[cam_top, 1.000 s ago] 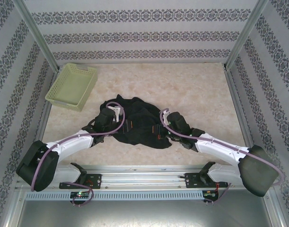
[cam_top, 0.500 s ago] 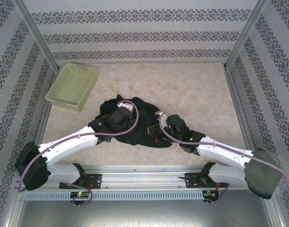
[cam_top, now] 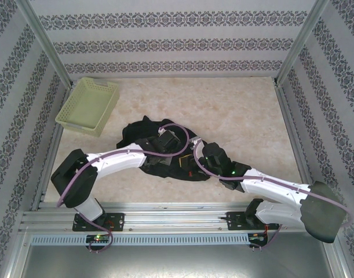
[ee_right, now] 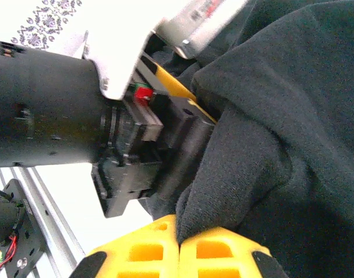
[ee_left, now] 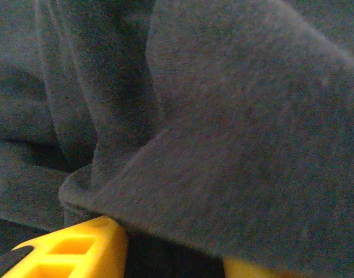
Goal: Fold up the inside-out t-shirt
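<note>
**One black t-shirt (cam_top: 136, 132) bunched under two grippers**

Its heap ran lengthwise from beyond the left gripper (ee_left: 174, 249) to the right gripper (ee_right: 178, 231), which pinched a fold. The left one's jaws stood partly apart, cloth draped across them. One lattice basket (cam_top: 87, 107) sat well off to its left

Both arms reach forward and inward until the wrists almost meet, the left gripper (ee_left: 165, 260) holding its fingers (ee_left: 72, 252) apart, the right gripper (ee_right: 178, 246) pinched on the inside-out t-shirt (ee_right: 292, 116).
</note>
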`<state>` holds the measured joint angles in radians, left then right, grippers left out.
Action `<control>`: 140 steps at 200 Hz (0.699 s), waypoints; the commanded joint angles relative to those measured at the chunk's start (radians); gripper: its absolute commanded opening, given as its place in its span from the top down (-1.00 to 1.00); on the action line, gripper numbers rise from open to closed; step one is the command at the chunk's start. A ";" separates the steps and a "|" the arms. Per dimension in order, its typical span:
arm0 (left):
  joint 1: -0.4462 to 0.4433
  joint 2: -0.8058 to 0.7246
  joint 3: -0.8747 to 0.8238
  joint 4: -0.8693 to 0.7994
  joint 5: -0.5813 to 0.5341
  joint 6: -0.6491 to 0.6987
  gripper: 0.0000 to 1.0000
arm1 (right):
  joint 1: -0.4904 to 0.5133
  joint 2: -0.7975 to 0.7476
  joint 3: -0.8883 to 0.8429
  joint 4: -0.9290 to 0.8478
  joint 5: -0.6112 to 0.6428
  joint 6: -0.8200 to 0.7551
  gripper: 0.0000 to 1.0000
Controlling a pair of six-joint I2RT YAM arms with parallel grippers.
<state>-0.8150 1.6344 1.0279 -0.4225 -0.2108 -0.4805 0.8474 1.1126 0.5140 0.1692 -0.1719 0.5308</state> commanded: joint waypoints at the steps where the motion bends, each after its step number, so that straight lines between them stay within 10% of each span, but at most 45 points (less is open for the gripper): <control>1: 0.013 0.029 0.017 -0.026 0.013 -0.022 0.17 | 0.011 -0.019 -0.014 0.029 0.036 -0.021 1.00; 58: 0.025 -0.115 -0.067 0.035 0.006 -0.008 0.95 | -0.018 -0.008 -0.007 -0.083 0.194 -0.006 1.00; 101: 0.026 -0.381 -0.280 0.342 0.198 0.002 1.00 | -0.096 0.056 -0.032 -0.082 0.167 0.040 0.95; 140: 0.026 -0.467 -0.393 0.537 0.338 -0.018 1.00 | -0.086 -0.058 0.001 -0.244 0.231 0.013 0.30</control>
<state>-0.7963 1.1938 0.6815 -0.0765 0.0101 -0.4976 0.7544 1.1393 0.4927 0.0399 -0.0093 0.5529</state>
